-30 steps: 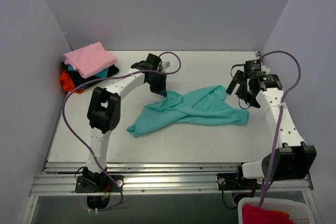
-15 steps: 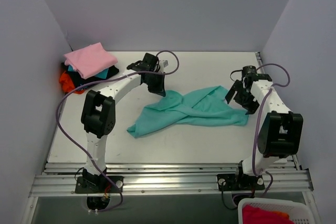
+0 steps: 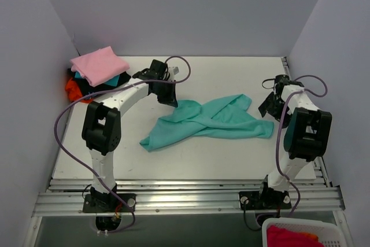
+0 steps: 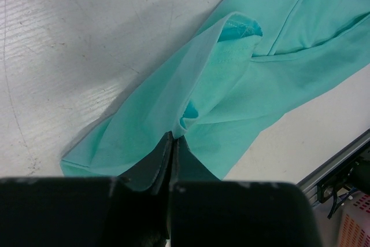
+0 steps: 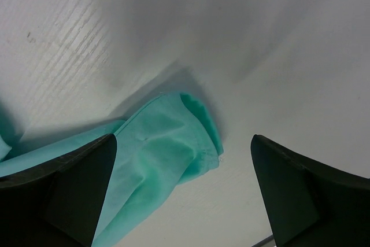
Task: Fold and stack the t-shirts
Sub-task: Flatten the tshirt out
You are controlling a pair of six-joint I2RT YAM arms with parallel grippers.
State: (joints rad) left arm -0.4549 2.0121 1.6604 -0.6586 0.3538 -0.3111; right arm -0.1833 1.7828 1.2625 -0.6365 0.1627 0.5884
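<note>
White basket (image 3: 332, 234) holds red cloth (image 3: 287, 239) (teal t-shirt (image 3: 219, 121) outside).

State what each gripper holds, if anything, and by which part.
The left gripper is shut on the teal t-shirt, pinching a fold of cloth at its edge. The right gripper is open, holding nothing.

Left gripper (image 4: 173, 138) clamped (right gripper (image 3: 270, 104) gaping).

White tabletop (image 3: 231, 160) amid plain pale-lilac walls (image 3: 185, 10), soft even light.
</note>
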